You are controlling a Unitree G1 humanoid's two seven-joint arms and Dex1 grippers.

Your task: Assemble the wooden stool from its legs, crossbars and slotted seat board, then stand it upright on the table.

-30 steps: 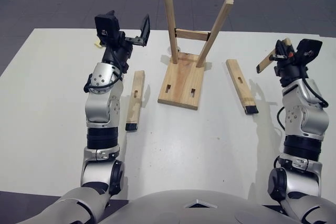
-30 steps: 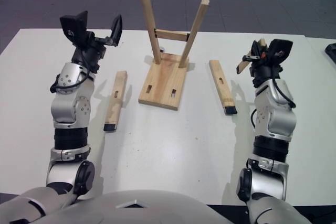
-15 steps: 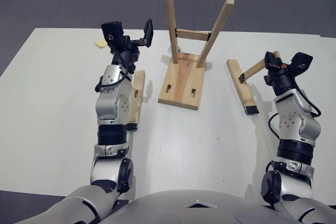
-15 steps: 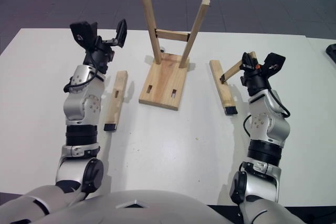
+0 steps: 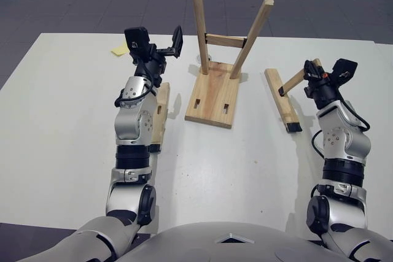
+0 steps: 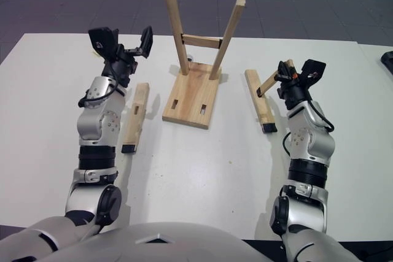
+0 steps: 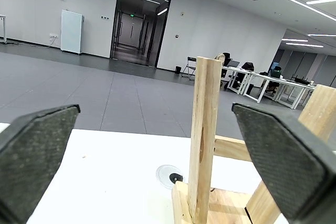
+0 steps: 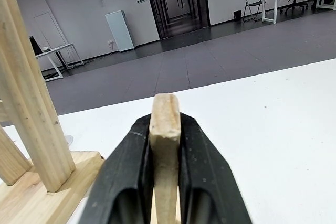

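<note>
Slotted pale-wood loose leg on the right awaited the short wooden crossbar [image 5: 293, 81] my right end effector [image 5: 314, 73] clamped; left end effector [image 5: 159, 44] gaped apart.

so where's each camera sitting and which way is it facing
Eye views: on the head, looking forward and down at the table and half-built stool; both arms show.
Left wrist view: behind the open left gripper, facing the stool's upright legs.
Right wrist view: behind the right gripper, shut on a crossbar.
Shared: both wrist views face the stool.
</note>
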